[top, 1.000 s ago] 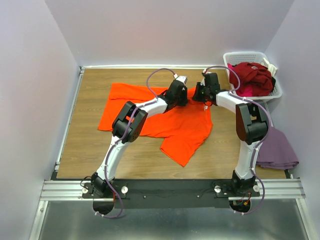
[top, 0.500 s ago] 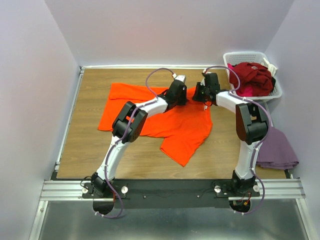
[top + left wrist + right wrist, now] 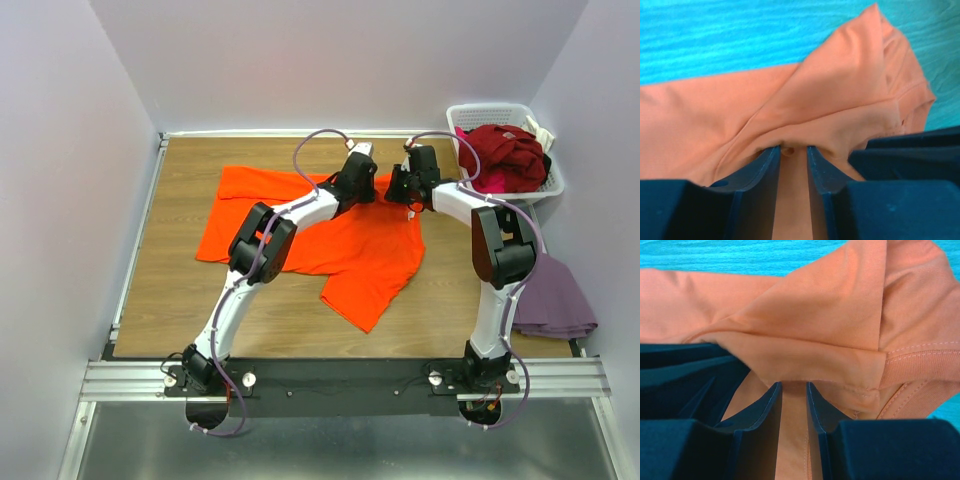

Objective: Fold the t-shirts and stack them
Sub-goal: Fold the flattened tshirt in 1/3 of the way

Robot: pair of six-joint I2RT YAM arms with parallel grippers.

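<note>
A bright orange t-shirt point(image 3: 360, 250) lies spread on the wooden table, one part trailing toward the near edge. Both grippers meet at its far edge, close together. My left gripper point(image 3: 370, 192) is closing on a raised fold of the orange fabric point(image 3: 840, 90), which fills the gap between its jaws point(image 3: 792, 149). My right gripper point(image 3: 398, 190) is partly open at a folded, stitched edge of the same shirt point(image 3: 830, 305), cloth between its fingertips point(image 3: 794, 385). A dark red t-shirt point(image 3: 505, 150) and a pink one point(image 3: 490, 182) are in the basket. A mauve-purple t-shirt point(image 3: 555, 295) lies at the right.
The white slatted basket point(image 3: 500, 108) stands at the far right corner, just right of my right arm. The purple shirt hangs over the table's right edge beside the right arm's elbow. Walls close in the table on three sides.
My left gripper has edged slightly farther and to the right along the shirt's far edge. The right arm and the shirt's spread look unchanged.
</note>
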